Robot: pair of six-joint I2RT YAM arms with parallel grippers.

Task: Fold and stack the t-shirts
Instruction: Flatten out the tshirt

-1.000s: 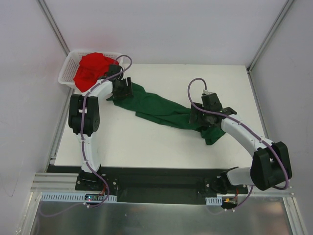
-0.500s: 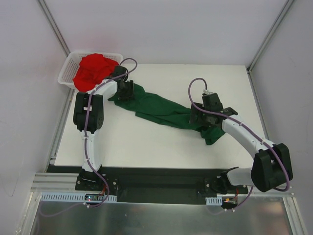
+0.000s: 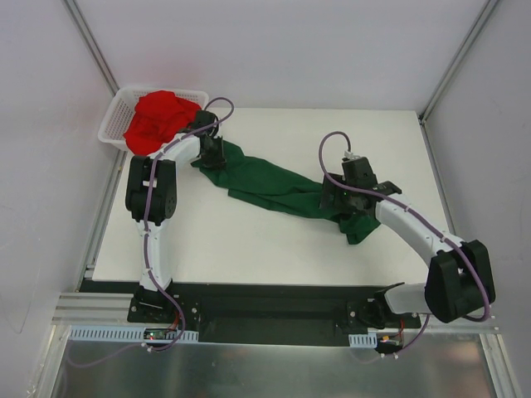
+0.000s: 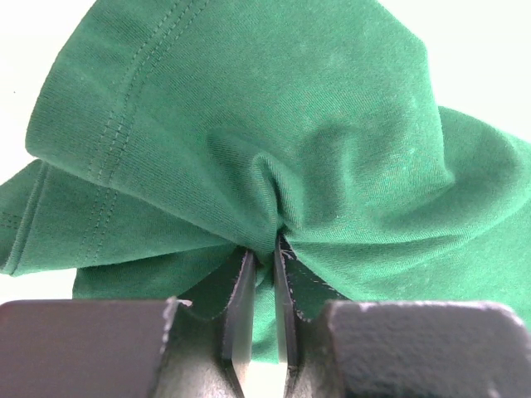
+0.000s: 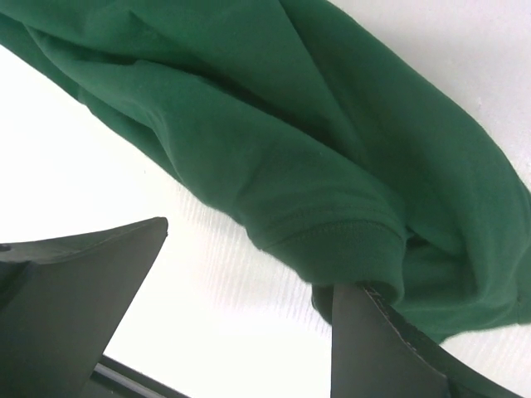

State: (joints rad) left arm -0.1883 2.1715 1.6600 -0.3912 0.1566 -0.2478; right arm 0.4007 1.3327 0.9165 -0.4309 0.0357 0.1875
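Note:
A dark green t-shirt (image 3: 278, 189) lies stretched in a crumpled band across the white table, from far left toward the middle right. My left gripper (image 3: 211, 154) is at the shirt's left end, shut on a pinched fold of green cloth (image 4: 274, 178). My right gripper (image 3: 343, 203) is low over the shirt's right end, open; a hemmed fold (image 5: 332, 224) lies just ahead of its fingers, with bare table between them. The bright red t-shirt (image 3: 158, 120) sits heaped in the basket.
A white mesh basket (image 3: 113, 123) stands at the table's far left corner, just behind my left arm. White walls close in the left, back and right sides. The table's near edge (image 3: 249, 284) runs in front of the arm bases.
My left gripper has shifted slightly right onto the green shirt's left end and closed on a fold of it. The right arm has hardly moved.

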